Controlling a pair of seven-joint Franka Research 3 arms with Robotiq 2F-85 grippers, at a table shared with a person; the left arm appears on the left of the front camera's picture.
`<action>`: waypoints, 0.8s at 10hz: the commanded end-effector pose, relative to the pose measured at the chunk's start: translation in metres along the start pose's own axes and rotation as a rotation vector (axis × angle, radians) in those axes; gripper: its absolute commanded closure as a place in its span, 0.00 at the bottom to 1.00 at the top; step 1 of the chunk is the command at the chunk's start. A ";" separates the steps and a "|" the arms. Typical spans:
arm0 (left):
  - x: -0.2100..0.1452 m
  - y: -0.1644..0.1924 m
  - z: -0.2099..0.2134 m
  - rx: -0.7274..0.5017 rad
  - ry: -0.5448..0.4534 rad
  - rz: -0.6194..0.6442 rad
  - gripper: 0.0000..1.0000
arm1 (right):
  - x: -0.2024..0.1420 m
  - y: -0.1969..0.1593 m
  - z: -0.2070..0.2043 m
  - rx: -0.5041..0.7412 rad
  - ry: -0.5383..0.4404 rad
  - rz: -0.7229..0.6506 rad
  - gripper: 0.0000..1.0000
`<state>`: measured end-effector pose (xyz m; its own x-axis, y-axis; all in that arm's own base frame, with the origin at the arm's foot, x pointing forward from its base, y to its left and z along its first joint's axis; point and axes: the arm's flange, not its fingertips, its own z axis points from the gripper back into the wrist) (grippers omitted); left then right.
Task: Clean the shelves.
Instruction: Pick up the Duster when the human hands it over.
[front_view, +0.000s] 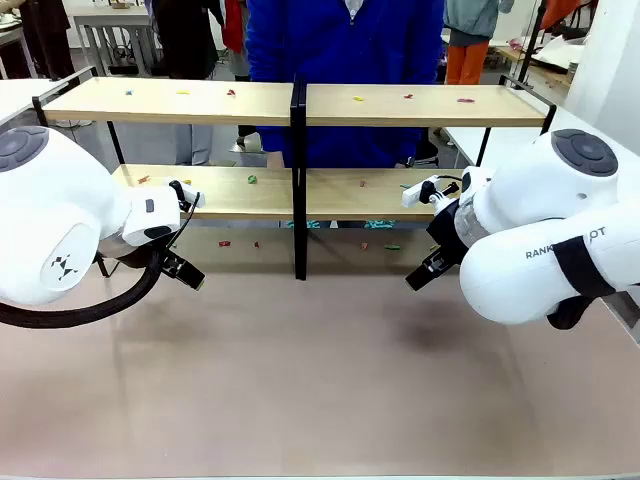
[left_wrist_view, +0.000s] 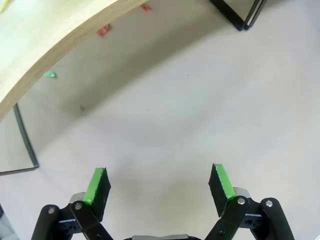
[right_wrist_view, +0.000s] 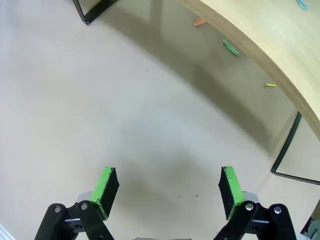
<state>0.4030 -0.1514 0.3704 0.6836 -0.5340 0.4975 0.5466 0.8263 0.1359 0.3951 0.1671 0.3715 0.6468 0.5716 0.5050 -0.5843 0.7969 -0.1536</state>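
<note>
Surface: a pale tabletop (front_view: 320, 400) lies bare under both claws. Beyond the shelves a person (front_view: 345, 60) in a blue top stands at the far side.
Shelves: the shelves (front_view: 420, 105) stand ahead of both claws, two light-wood boards in a thin black frame, nearly as wide as the tabletop. The post (front_view: 298, 200) rises between the two claws and farther off than either.
Left claw: the left claw (left_wrist_view: 159, 175) has its jaws spread wide with nothing between the green pads (left_wrist_view: 93, 186). It hangs clear of the tabletop, near the front edge of the lower board and touching neither.
Right claw: the right claw (right_wrist_view: 169, 175) is likewise wide open and empty, with bare tabletop showing between its fingers. It sits near the front of the lower board, on the other side of the post from the left claw.
Scraps: small coloured scraps (front_view: 252, 180) dot both boards, well ahead of the claws, and more lie on the tabletop under the lower board.
Ahead of left claw: a red scrap (left_wrist_view: 103, 30) and a green scrap (left_wrist_view: 49, 74) lie on the tabletop in the board's shadow, well apart from the fingertips.
Ahead of right claw: an orange scrap (right_wrist_view: 199, 22) and a yellow scrap (right_wrist_view: 270, 85) lie in the shadow by the board's edge, the yellow one nearer the claw.
</note>
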 end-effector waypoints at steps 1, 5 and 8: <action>0.000 0.000 0.000 0.000 0.000 0.000 0.00 | 0.000 0.000 0.000 0.000 0.000 0.000 0.00; 0.000 0.000 0.000 0.000 0.000 0.000 0.00 | 0.000 0.000 0.000 0.000 0.000 0.000 0.00; 0.000 0.000 0.000 0.000 0.000 0.000 0.00 | 0.000 0.000 0.000 0.000 0.000 0.000 0.00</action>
<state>0.4030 -0.1514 0.3704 0.6838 -0.5336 0.4976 0.5463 0.8265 0.1356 0.3951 0.1672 0.3715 0.6465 0.5721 0.5048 -0.5846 0.7966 -0.1541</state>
